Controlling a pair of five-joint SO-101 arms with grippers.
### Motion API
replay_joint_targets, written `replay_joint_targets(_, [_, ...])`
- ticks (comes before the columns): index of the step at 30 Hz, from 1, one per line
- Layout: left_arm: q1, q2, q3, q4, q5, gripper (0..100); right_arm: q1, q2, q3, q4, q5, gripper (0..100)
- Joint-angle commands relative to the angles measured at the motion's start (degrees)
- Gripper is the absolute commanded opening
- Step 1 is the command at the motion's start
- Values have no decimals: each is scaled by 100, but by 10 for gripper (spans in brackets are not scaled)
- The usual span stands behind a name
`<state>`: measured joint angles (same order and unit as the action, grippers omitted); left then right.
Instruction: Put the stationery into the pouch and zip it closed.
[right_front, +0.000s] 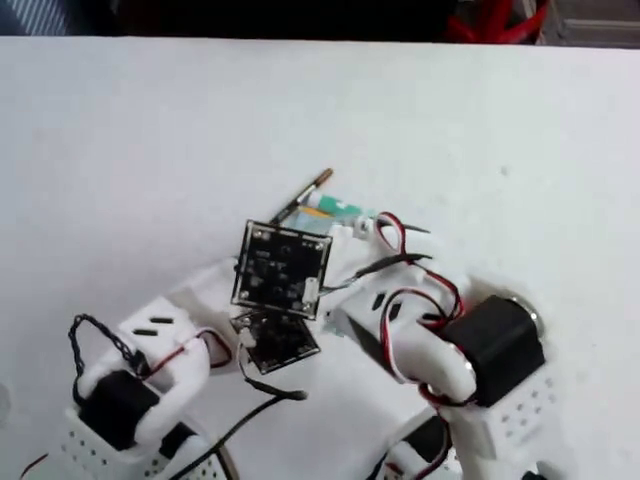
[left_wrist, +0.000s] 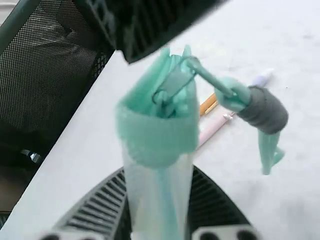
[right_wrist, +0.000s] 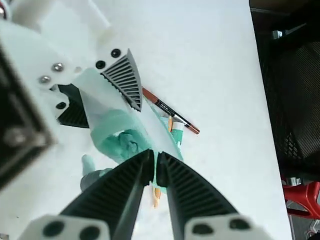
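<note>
Left tool (left_wrist: 157, 205) is clamped on the green pouch (left_wrist: 155, 125), holding it upright over the table (left_wrist: 280, 40). Right tool (right_wrist: 154, 157), jaws almost together, is beside its top edge, not touching it. Pens (left_wrist: 214, 126) lie just beyond, so loading looks unfinished. Next, spread the mouth and fetch a pen.

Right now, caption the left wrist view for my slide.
Left claw grips the green pouch; zipper pull sticks out, pens lie on the table beyond.
</note>
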<state>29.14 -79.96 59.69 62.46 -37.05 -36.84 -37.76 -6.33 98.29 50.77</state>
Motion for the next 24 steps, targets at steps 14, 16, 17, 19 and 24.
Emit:
replay_joint_targets(14, [-22,40,492,-475,1662,68,154,-84,1169,-637,-1046,19])
replay_joint_targets(16, [-22,40,967,-914,1662,68,163,-84,1204,-637,-1196,19])
replay_joint_targets(17, [-22,40,1187,-1160,1662,68,180,-84,1231,-655,-1266,19])
replay_joint_targets(19, [-31,40,1512,-1530,1662,68,180,-84,1363,-725,-1398,19])
replay_joint_targets(24, [-31,40,1626,-1626,1670,68,180,-84,1978,-1218,-1451,19])
